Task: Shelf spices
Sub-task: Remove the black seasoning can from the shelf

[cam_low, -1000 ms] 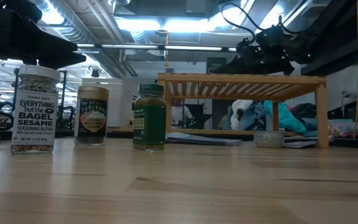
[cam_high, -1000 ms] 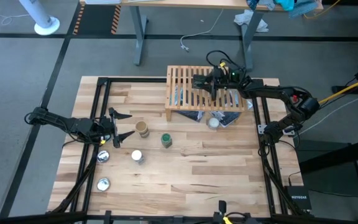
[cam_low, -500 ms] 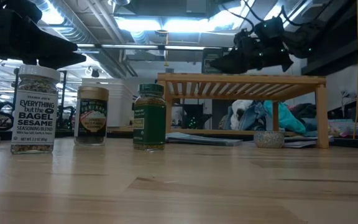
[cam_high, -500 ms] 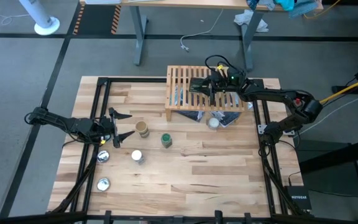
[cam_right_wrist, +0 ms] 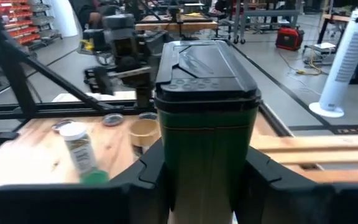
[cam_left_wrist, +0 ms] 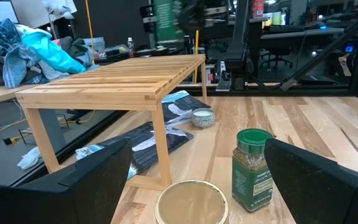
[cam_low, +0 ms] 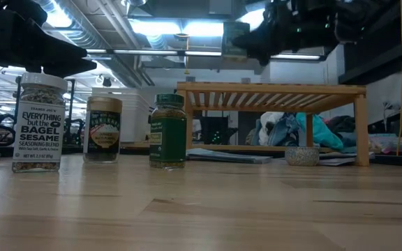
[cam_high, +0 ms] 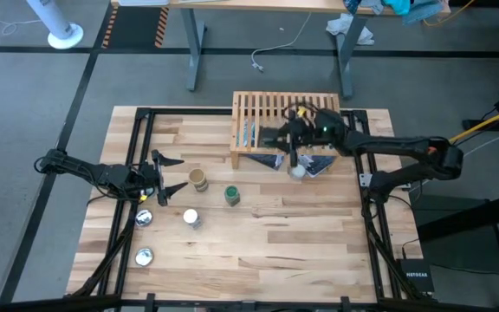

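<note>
My right gripper (cam_high: 277, 138) is shut on the dark squarish tin (cam_right_wrist: 207, 93) in the air over the front edge of the slatted wooden shelf (cam_high: 286, 113); it shows high in the low view (cam_low: 257, 38). The tan-lidded jar (cam_high: 199, 179), the green-lidded jar (cam_high: 231, 195) and the clear white-capped jar (cam_high: 191, 217) stand on their bases on the tabletop. My left gripper (cam_high: 180, 174) is open and empty just left of the tan-lidded jar, which also shows in the left wrist view (cam_left_wrist: 191, 202). My right gripper pinches the tin's green body below its black lid (cam_right_wrist: 185, 155) between its two fingers (cam_right_wrist: 149, 177), one on each opposite side. The fingers come level from the table's right. The tin is lifted clear above the shelf, lid up.
A small round dish (cam_high: 298, 171) and a flat dark bag (cam_left_wrist: 160, 140) lie under the shelf's front. Two flat silver round pieces (cam_high: 144, 217) (cam_high: 144, 256) lie at the near left. Bare tabletop lies to the near right (cam_high: 301, 243).
My right gripper, still shut on the tin, has gone from over the middle of the shelf toward the table's near edge and stands over the shelf's front edge; in the low view it has also risen. The jars have stayed in place.
</note>
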